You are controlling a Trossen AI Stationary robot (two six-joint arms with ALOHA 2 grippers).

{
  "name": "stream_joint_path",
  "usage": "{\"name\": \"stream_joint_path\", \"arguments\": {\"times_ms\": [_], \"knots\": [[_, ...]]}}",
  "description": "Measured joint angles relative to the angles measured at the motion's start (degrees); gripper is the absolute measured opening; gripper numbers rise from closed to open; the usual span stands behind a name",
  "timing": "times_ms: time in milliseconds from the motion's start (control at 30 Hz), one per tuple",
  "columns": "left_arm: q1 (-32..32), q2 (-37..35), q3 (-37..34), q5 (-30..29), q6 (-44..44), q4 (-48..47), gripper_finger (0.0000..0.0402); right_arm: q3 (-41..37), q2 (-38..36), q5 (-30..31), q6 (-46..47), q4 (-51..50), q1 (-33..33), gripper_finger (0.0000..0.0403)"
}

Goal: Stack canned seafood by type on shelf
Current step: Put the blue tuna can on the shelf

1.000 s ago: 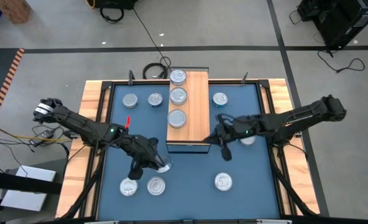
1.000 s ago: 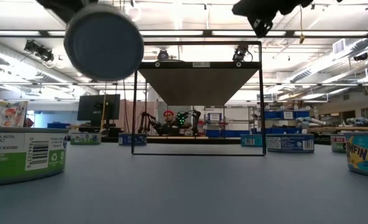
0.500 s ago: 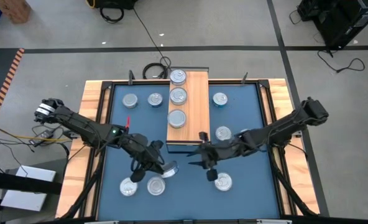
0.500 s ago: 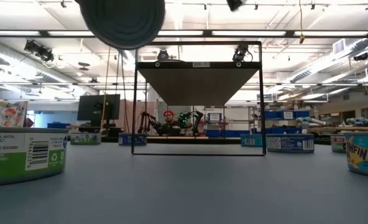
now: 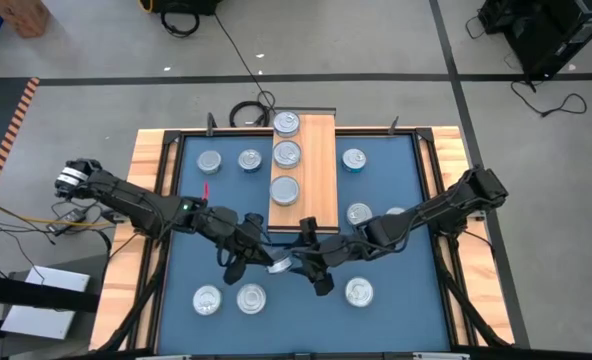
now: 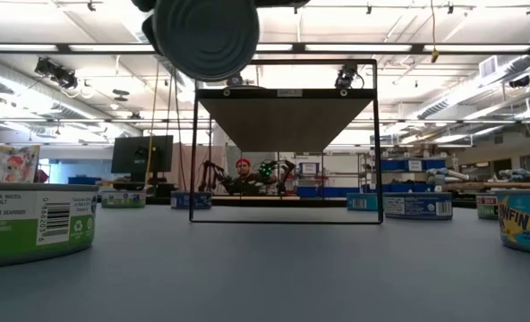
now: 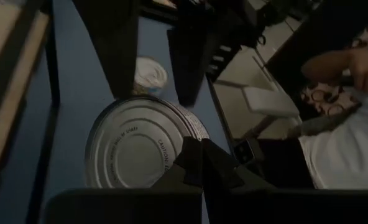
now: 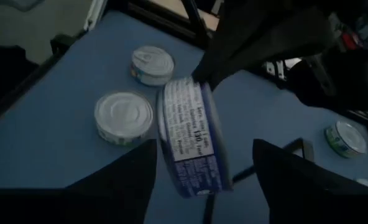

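In the high view, going left to right, two tins [image 5: 228, 298] are sitting at the lower left of the blue worktop [image 5: 406, 310], waiting to be sorted. Just right of them, low centre of the frame, the left claw [image 5: 266, 257] is clamping a tin [image 5: 279, 264] and holding it in the air, tipped on edge; the low view shows this tin [image 6: 204, 36] hanging at the top left of the frame, well clear of the worktop. It looks like a handover, since the right claw [image 5: 304, 264] is meeting it there with its fingers [image 8: 119, 180] spread apart on either side of the tin [image 8: 187, 140], not yet closed on it. Directly above, in the upper centre, the shelf [image 5: 316, 170] is carrying three tins [image 5: 286, 155] in a row along its left half, probably one type, leaving the right half free for another. Further right, single tins [image 5: 354, 159] are lying on the worktop.
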Motion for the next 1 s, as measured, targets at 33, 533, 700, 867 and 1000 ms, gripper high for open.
{"name": "stream_joint_path", "arguments": {"times_ms": [33, 533, 700, 867, 1000], "knots": [[0.29, 0.0, 0.0, -0.13, 0.01, 0.27, 0.0, 0.02, -0.03, 0.01, -0.17, 0.13, -0.09, 0.0281], [1.87, 0.0, 0.0, -0.15, 0.28, 4.34, 0.0, -0.02, 0.93, -0.11, -1.27, 0.3, -2.67, 0.0197], [1.87, -0.04, 0.0, -0.24, 2.74, 3.91, 0.0002, -0.04, 0.93, -0.69, -2.55, 0.42, -2.04, 0.0142], [1.77, -0.04, 0.0, -0.11, 7.36, 3.53, 0.0022, -0.04, 0.86, 0.08, -2.4, -0.13, -1.24, 0.0142], [1.69, -0.04, 0.0, 0.47, 10.81, 2.67, 0.0049, -0.04, 0.76, 0.09, -2.06, -1.55, -0.55, 0.0142]]}}
